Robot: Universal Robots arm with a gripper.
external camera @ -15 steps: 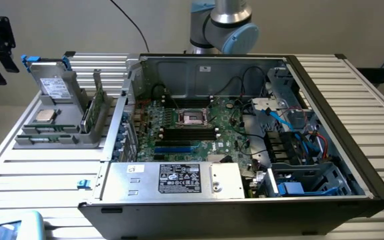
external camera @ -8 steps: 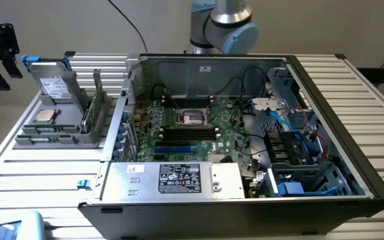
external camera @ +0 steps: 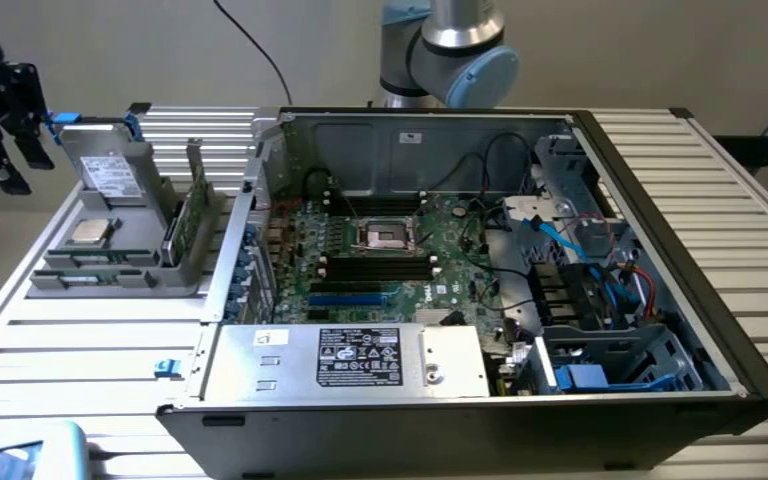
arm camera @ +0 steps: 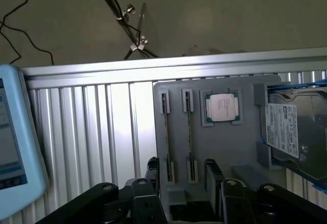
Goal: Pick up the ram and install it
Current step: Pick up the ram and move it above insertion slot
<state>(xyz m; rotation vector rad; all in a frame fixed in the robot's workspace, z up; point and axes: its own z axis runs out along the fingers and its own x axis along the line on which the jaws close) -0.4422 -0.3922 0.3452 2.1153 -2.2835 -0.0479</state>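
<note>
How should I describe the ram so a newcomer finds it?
Find the grey holder at the exterior view's left of the open computer case. The ram stands there on edge in a slot: a thin green stick, unlike the flat silver processor and the boxy hard drive.

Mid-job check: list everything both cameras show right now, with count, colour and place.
ram: two, green, on edge in tray slots
processor chip: one, silver, flat in tray
hard drive: one, silver, tray end
tray: one, grey, beside the case
computer case: one, black, open, on table
motherboard: one, green, inside case
table: one, silver slats
handheld screen: one, pale blue, table edge
arm: one, grey-blue, behind case
claw: one, black, open, empty, over tray
</note>
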